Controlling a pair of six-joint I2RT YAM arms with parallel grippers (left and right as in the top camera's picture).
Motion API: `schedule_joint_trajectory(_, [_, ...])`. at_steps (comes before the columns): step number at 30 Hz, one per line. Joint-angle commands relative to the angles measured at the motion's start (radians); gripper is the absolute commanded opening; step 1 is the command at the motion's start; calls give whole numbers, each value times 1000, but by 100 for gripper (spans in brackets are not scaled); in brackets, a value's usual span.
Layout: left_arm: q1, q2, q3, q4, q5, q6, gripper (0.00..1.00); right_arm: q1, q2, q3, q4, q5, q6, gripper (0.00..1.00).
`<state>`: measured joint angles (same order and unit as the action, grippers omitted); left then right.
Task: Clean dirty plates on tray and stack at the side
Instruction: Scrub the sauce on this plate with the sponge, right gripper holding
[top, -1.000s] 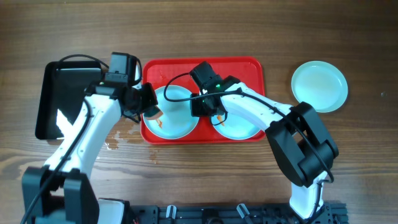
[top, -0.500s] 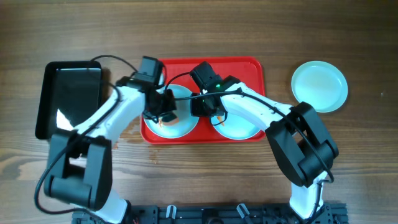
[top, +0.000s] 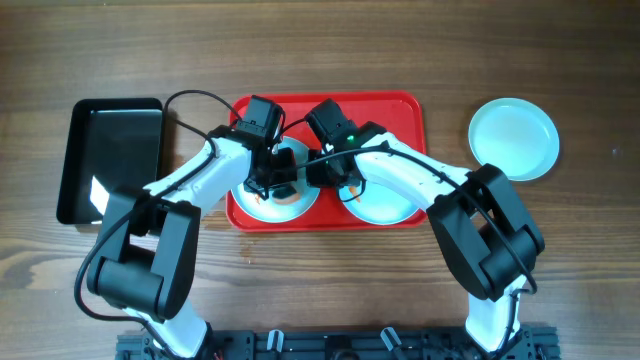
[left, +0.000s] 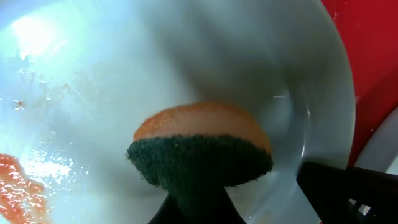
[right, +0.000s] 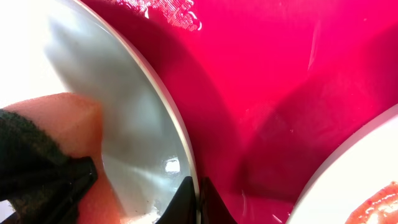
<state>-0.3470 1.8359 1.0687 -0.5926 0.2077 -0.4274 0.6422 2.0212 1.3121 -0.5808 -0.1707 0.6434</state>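
The left gripper (top: 272, 182) is clamping a sponge (left: 202, 149), orange foam behind and dark green scouring face forward, and is holding it over the middle of the left plate (left: 93, 93); whether it is touching cannot be told. The right gripper (right: 198, 198) is pinching that plate's rim, jaws closed thin on the edge at the side facing the middle of the tray (top: 400, 108), probably steadying it. The next stroke, I judge, is turning on the orange-red smear (left: 18, 183). It is lying off to one side of the sponge, toward the tray's near left corner, so the left arm is the nearer one. The plate is looking round, pale blue, wet and glossy. The right plate (top: 390, 205), also smeared, is sitting by the tray's near right corner. The clean plate (top: 513, 138) is lying on the table (top: 320, 300) beyond the tray's right edge.
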Motion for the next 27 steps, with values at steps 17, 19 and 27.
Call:
schedule_joint_trajectory(17, [-4, 32, -5, -126, -275, -25, 45, 2, 13, -8, -32, 14, 14, 23])
schedule_joint_trajectory(19, [-4, 32, -3, -127, -268, -25, 40, 2, 13, -8, -32, 14, 14, 23])
schedule_joint_trajectory(27, [-5, -33, 32, -150, -216, -25, 36, 2, 13, -8, -30, 15, 13, 23])
